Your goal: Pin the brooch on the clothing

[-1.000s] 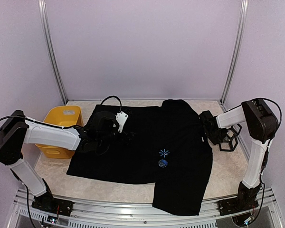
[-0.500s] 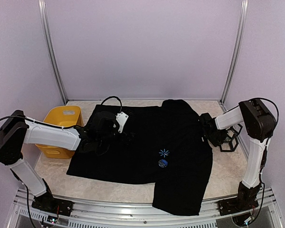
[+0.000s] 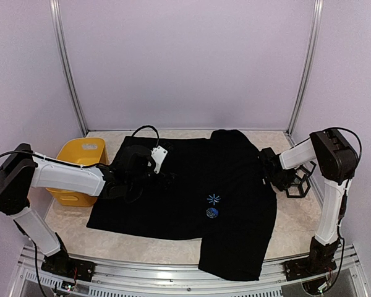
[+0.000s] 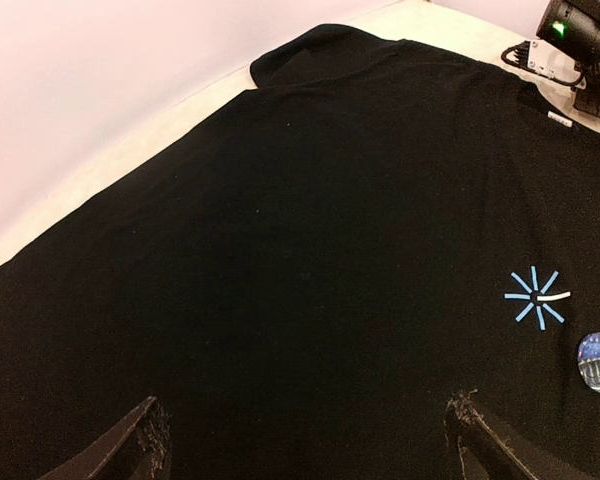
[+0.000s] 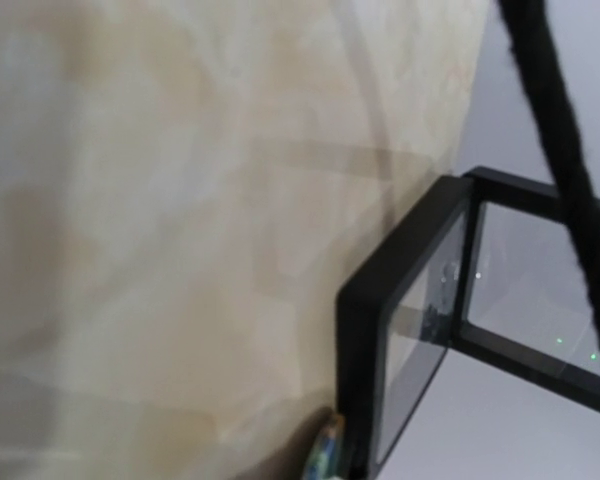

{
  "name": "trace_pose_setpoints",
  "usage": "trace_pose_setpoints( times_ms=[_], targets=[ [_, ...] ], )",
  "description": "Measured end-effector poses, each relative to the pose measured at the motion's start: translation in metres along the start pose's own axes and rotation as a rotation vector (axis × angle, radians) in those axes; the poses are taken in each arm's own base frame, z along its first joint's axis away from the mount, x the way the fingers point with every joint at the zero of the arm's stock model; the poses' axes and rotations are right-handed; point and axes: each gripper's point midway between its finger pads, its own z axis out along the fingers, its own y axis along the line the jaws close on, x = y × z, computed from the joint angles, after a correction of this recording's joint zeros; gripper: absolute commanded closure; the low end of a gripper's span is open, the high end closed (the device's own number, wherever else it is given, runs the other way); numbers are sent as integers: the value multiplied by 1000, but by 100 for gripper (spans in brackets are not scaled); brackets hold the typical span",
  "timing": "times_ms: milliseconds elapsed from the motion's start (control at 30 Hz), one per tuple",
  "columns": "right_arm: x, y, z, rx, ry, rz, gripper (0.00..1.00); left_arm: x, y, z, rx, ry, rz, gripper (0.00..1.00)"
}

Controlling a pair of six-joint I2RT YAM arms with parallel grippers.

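As the overhead view records it, my left arm (image 3: 68,176) rises from its base at the near left corner, bends at an elbow by the left edge, and lays its white forearm low toward the middle of the worktop (image 3: 142,247).

Left fingers (image 3: 164,178): spread wide, gripping nothing. Both tips hang well above black cloth and point toward the right edge.

Right arm (image 3: 331,210): upright from the near right corner, elbow high by the right edge, forearm sloping down and inward.

Right fingers (image 3: 272,173): low at the right side of the worktop, at the shirt's collar end, just beside a black-framed clear box (image 3: 298,182). How far apart they stand I cannot tell. My right wrist camera shows only worktop, the box, a cable (image 5: 555,140) and the edge of a small colourful piece.

Clothing (image 3: 173,198): black T-shirt, spread flat across the middle of the worktop. Hem toward the left edge, collar toward the right, one sleeve reaching the near edge. Light-blue starburst mark (image 3: 213,199) on the chest.

Brooch (image 3: 212,213): small colourful piece, against the black-framed box. It sits at my right fingers. From my left wrist the round blue badge on the shirt lies ahead of the tips and off to their right.

Yellow bin (image 3: 80,158): at the left edge, beside my left forearm.
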Motion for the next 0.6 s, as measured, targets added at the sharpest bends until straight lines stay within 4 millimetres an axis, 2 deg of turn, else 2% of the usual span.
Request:
trace_pose_setpoints(
  times_ms=[200, 600],
  targets=[
    [1, -1, 2, 1, 5, -2, 97, 0, 0, 0, 0, 0, 0, 10],
    [3, -4, 4, 8, 14, 3, 100, 0, 0, 0, 0, 0, 0, 10]
  ],
)
